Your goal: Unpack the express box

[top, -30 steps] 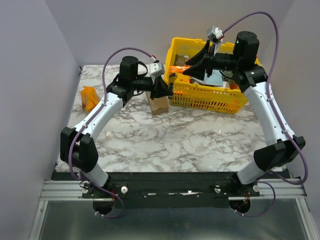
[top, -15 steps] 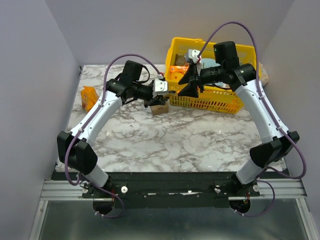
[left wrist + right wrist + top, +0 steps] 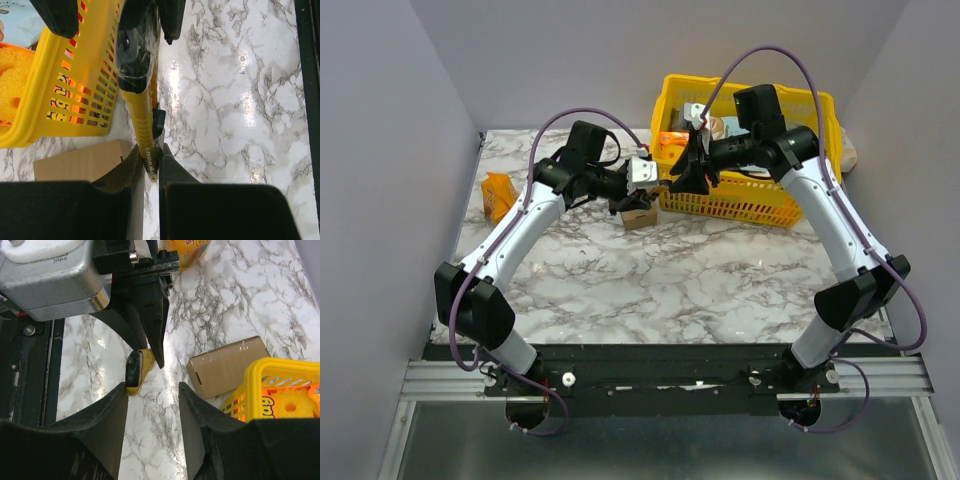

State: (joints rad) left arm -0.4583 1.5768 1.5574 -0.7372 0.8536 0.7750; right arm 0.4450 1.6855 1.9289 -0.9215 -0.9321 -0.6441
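One yellow basket [image 3: 740, 205] just beside express box [image 3: 638, 215]; snack packet [image 3: 498, 196] apart.

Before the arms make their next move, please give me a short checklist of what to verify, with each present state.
1. Left gripper shut on the yellow-and-black handled tool: ok.
2. Right gripper open, its fingers either side of the tool's black end: ok.
3. Small brown cardboard box lying on the white marble table, free of both grippers: ok.
4. Gap between box and yellow plastic mesh basket: cannot tell, they are very close.
5. Box flaps opened: not ok, it looks closed.
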